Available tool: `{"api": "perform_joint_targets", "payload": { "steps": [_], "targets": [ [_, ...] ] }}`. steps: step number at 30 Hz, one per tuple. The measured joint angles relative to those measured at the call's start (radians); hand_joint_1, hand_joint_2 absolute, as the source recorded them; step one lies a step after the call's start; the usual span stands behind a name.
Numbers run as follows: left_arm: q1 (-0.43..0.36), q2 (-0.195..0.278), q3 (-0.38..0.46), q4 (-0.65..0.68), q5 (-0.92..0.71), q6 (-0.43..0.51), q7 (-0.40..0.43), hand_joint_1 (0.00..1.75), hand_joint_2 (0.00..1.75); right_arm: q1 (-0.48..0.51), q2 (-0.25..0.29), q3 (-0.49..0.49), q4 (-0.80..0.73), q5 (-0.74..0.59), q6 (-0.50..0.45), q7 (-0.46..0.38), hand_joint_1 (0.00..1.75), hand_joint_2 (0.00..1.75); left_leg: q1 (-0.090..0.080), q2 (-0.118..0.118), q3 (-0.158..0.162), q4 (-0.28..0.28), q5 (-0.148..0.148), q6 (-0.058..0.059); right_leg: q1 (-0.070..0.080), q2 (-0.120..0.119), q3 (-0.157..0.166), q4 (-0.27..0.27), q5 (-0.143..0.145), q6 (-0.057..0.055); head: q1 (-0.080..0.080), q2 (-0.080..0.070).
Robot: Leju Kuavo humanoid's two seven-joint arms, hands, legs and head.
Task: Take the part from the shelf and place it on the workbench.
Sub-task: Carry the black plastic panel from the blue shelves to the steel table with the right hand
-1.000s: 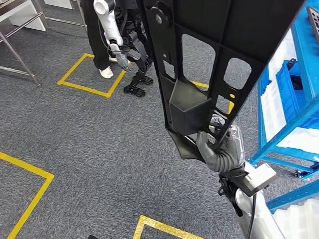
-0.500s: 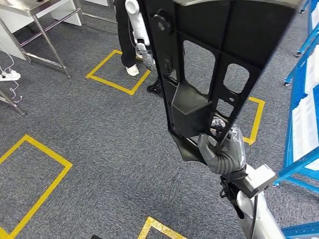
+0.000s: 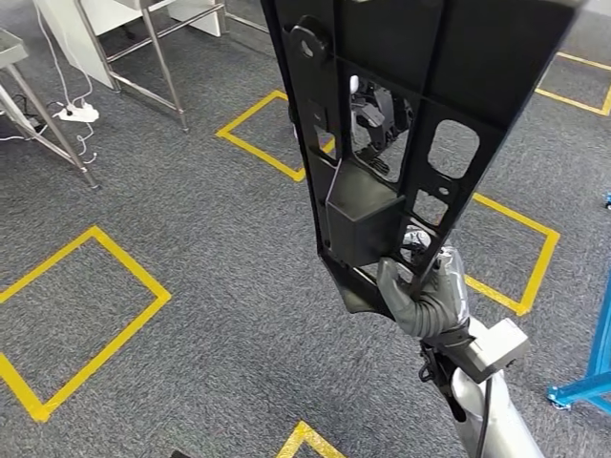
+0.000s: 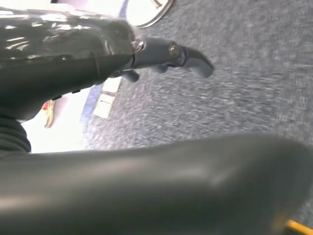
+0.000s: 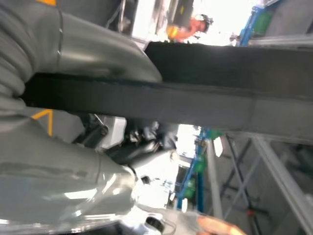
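Note:
A large black plastic part (image 3: 404, 114) with a box-shaped pocket and several cut-outs stands upright in front of me in the head view, held above the grey carpet. My right hand (image 3: 425, 301) grips its lower end, thumb across the near face. In the right wrist view the part's dark edge (image 5: 221, 98) runs across the picture past my right hand (image 5: 81, 54). In the left wrist view my left hand (image 4: 110, 63) hangs over the carpet with its dark fingers (image 4: 184, 54) stretched out and nothing in them.
Yellow tape squares (image 3: 79, 315) mark the carpet. Metal table legs (image 3: 162, 57) and a white power strip (image 3: 75, 113) are at the far left. A blue shelf frame (image 3: 598, 363) stands at the right edge. Dark parts of another robot (image 3: 378, 114) show through a cut-out.
The camera has turned: the blue shelf slid out to the right edge, the metal table came in at the far left. The part and my right hand keep their grip and place.

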Motion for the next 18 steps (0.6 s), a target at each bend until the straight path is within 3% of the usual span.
{"api": "perform_joint_targets", "payload": {
  "steps": [2, 3, 4, 5, 6, 8, 10, 12, 13, 15, 16, 18],
  "targets": [
    [-0.003, 0.000, 0.000, 0.000, -0.001, 0.001, 0.000, 0.00, 1.75, 0.003, 0.000, -0.002, 0.001, -0.001, 0.000, -0.001, 1.75, 1.75, -0.001, -0.021, 0.005, -0.001, -0.002, 0.007, 0.002, 0.038, -0.067, 0.124, -0.049, -0.003, 0.000, 0.000],
    [-0.004, 0.000, 0.000, 0.000, -0.001, 0.000, 0.001, 0.00, 1.75, 0.006, 0.000, -0.003, 0.002, -0.002, 0.000, 0.000, 1.75, 1.75, -0.001, -0.033, 0.007, 0.000, -0.004, 0.008, 0.002, 0.043, -0.101, 0.176, -0.059, -0.003, 0.000, 0.000],
    [-0.003, 0.000, 0.000, 0.000, -0.002, 0.000, 0.002, 0.00, 1.75, 0.008, 0.000, -0.004, 0.003, -0.002, 0.000, 0.000, 1.75, 1.75, -0.002, -0.046, 0.009, 0.000, -0.005, 0.009, 0.003, 0.045, -0.123, 0.199, -0.051, -0.003, 0.000, 0.000],
    [-0.002, 0.000, 0.000, 0.000, -0.003, 0.000, 0.004, 0.00, 1.75, 0.009, 0.000, -0.004, 0.003, -0.002, 0.000, 0.000, 1.75, 1.75, -0.002, -0.058, 0.012, 0.001, -0.006, 0.009, 0.004, 0.047, -0.127, 0.182, -0.023, -0.004, 0.000, 0.000],
    [-0.001, 0.000, 0.000, 0.000, -0.003, 0.000, 0.004, 0.00, 1.75, 0.009, 0.000, -0.005, 0.003, -0.003, 0.000, 0.000, 1.75, 1.75, -0.002, -0.071, 0.015, 0.001, -0.008, 0.008, 0.004, 0.053, -0.114, 0.131, 0.020, -0.005, 0.000, 0.000],
    [-0.002, -0.001, 0.000, 0.000, -0.004, -0.001, 0.005, 0.00, 1.75, 0.009, 0.000, -0.006, 0.003, -0.004, 0.000, 0.000, 1.75, 1.75, -0.001, -0.096, 0.016, 0.005, -0.013, 0.003, 0.001, 0.091, -0.072, 0.011, 0.086, -0.009, 0.000, 0.000],
    [-0.002, -0.001, 0.000, 0.000, -0.004, -0.002, 0.004, 0.00, 1.75, 0.008, 0.000, -0.006, 0.004, -0.005, 0.001, 0.000, 1.75, 1.75, 0.002, -0.115, 0.009, 0.009, -0.015, -0.006, 0.001, 0.121, -0.053, -0.045, 0.098, -0.013, 0.000, 0.000],
    [0.001, 0.000, 0.000, 0.000, -0.004, -0.002, 0.003, 0.00, 1.75, 0.004, 0.001, -0.007, 0.004, -0.007, 0.002, 0.001, 1.75, 1.75, 0.005, -0.133, 0.004, 0.008, -0.013, -0.015, 0.002, 0.111, -0.049, -0.053, 0.096, -0.018, 0.000, 0.000],
    [0.003, 0.000, 0.000, 0.000, -0.004, -0.002, 0.002, 0.00, 1.75, 0.002, 0.002, -0.006, 0.004, -0.008, 0.002, 0.001, 1.75, 1.75, 0.004, -0.130, 0.003, 0.011, -0.016, -0.019, 0.000, 0.102, -0.045, -0.056, 0.096, -0.022, 0.000, 0.000],
    [0.002, 0.001, 0.000, 0.000, -0.004, -0.002, 0.002, 0.00, 1.75, 0.000, 0.005, -0.006, 0.004, -0.009, 0.002, 0.000, 1.75, 1.75, 0.003, -0.094, -0.017, 0.056, -0.044, -0.030, -0.006, 0.076, -0.037, -0.061, 0.094, -0.031, -0.002, 0.000],
    [0.000, 0.001, 0.000, 0.000, -0.004, -0.002, 0.001, 0.00, 1.75, 0.000, 0.005, -0.007, 0.004, -0.010, 0.003, 0.000, 1.75, 1.75, 0.004, -0.068, -0.041, 0.103, -0.068, -0.036, -0.006, 0.063, -0.034, -0.061, 0.091, -0.034, -0.003, 0.000],
    [-0.003, 0.000, 0.000, 0.000, -0.004, -0.003, 0.001, 0.00, 1.75, 0.001, 0.006, -0.007, 0.005, -0.011, 0.003, 0.000, 1.75, 1.75, 0.011, -0.042, -0.101, 0.215, -0.110, -0.046, -0.006, 0.036, -0.029, -0.061, 0.085, -0.036, -0.003, 0.000]
  ]
}}
